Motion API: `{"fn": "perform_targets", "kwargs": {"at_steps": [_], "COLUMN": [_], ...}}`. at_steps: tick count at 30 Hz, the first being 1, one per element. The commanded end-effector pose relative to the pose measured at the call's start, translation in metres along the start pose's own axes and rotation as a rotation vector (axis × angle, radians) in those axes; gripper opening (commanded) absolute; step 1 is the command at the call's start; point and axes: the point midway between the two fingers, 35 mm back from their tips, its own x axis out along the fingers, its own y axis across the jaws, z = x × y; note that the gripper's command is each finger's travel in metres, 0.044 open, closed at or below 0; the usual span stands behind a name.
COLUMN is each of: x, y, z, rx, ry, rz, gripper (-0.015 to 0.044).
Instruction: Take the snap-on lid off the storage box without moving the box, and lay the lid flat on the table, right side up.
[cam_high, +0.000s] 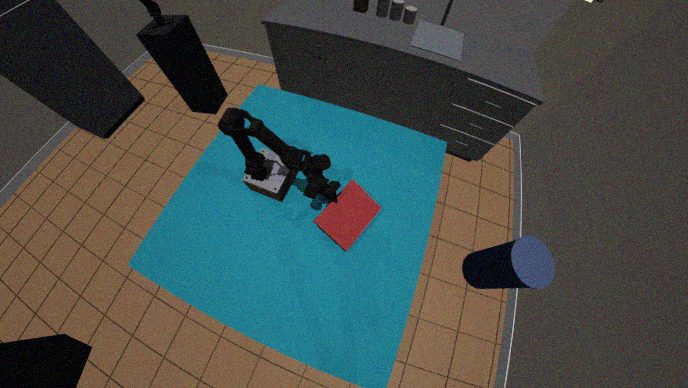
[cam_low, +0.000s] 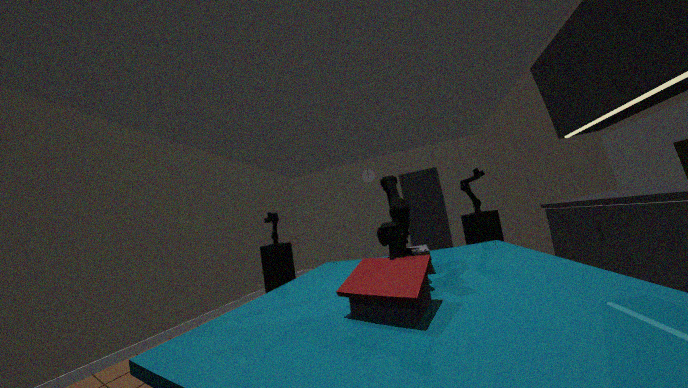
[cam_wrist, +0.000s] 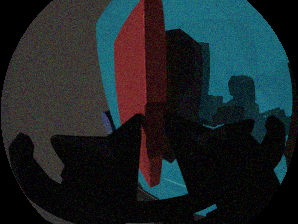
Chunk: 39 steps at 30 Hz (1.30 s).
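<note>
The red lid (cam_high: 348, 215) (cam_low: 387, 277) (cam_wrist: 131, 75) is right side up over the storage box. It tilts, with its arm-side edge raised and its far edge low at the box top. The dark storage box (cam_low: 385, 311) (cam_wrist: 184, 75) stands on the blue table under the lid. In the top view the lid hides it. My gripper (cam_high: 337, 198) (cam_wrist: 152, 117) is shut on the lid at its raised arm-side edge. In the exterior view the lid hides the fingertips.
The blue table top (cam_high: 260, 260) (cam_low: 280, 340) carries the arm's base (cam_high: 267, 187) behind the box. A dark counter (cam_high: 350, 75) stands beyond one table edge. A blue cylinder (cam_high: 532, 262) stands outside another edge. Dark pedestals (cam_high: 190, 70) (cam_low: 277, 265) stand farther off.
</note>
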Motion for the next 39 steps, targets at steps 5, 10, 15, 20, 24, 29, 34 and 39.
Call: {"fn": "perform_targets", "kwargs": {"at_steps": [5,10,15,20,24,29,34,39], "x": [-0.005,-0.007,-0.008,-0.009,-0.010,-0.009,-0.009,-0.011], "y": [0.017,0.024,0.032,0.040,0.047,0.056,0.064,0.072], "z": [-0.002,-0.002,-0.002,-0.002,-0.002,-0.002,-0.002,-0.002], "rx": [0.001,0.001,0.002,0.002,0.002,0.002,0.002,0.002], "ry": [0.009,0.009,0.009,0.009,0.009,0.009,0.009,0.009], "rz": [0.012,0.012,0.013,0.013,0.013,0.014,0.014,0.015], "gripper": [0.0000,0.0000,0.0000,0.0000,0.0000,0.0000,0.0000,0.0000]}}
